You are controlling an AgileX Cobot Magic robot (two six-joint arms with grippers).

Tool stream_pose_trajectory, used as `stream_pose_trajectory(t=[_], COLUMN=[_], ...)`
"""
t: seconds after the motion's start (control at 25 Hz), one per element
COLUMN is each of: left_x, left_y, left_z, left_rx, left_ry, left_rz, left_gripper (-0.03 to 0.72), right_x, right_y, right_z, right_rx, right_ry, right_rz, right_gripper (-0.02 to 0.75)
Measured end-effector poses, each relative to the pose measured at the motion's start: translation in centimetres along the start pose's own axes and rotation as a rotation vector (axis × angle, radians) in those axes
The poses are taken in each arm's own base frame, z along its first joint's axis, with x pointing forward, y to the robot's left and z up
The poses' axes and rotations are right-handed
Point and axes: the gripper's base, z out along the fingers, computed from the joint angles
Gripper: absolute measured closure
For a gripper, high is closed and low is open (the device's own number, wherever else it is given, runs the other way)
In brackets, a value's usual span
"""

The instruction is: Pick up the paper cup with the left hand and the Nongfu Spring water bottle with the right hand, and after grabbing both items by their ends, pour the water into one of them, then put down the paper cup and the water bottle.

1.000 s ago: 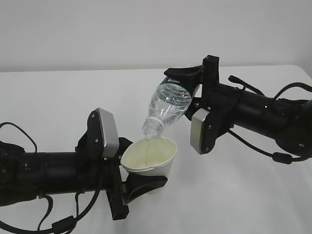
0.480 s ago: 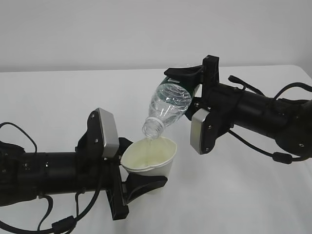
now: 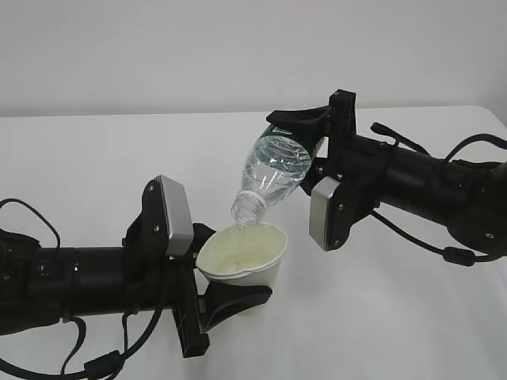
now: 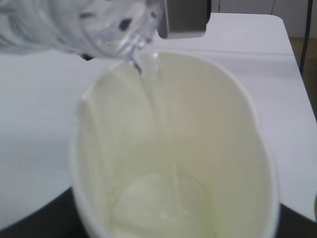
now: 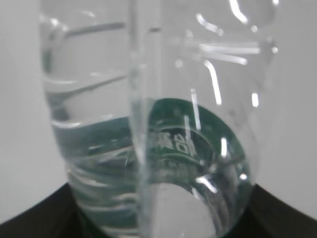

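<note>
The right hand [image 3: 315,142], clamped on the Nongfu Spring water bottle [image 3: 273,174], tips its neck down-left so the water [image 4: 157,94] falls into the paper cup [image 3: 245,261], gripped just below by the left hand [image 3: 214,277].

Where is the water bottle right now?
In the exterior view, the water bottle hangs right of centre in the right end effector, tilted neck-down just above the paper cup.

The white paper cup [image 3: 252,263] shows a pale cream-yellow inside, the clear ribbed bottle [image 3: 271,176] a dark green label with white print, on a white table [image 3: 95,158].
</note>
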Motion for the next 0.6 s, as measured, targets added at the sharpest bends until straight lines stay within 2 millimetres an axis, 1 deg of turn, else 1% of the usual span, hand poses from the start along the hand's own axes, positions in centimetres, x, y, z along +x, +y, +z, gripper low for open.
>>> stream_pose_trajectory(t=[0.6], left_x=[0.0], left_y=[-0.02], left_z=[0.0], left_rx=[0.002], left_ry=[0.0], left_rz=[0.001], left_gripper=[0.262], right_x=[0.0], right_y=[0.0], right_z=[0.0], right_rx=[0.0], right_ry=[0.0], right_rz=[-0.008], right_gripper=[0.281])
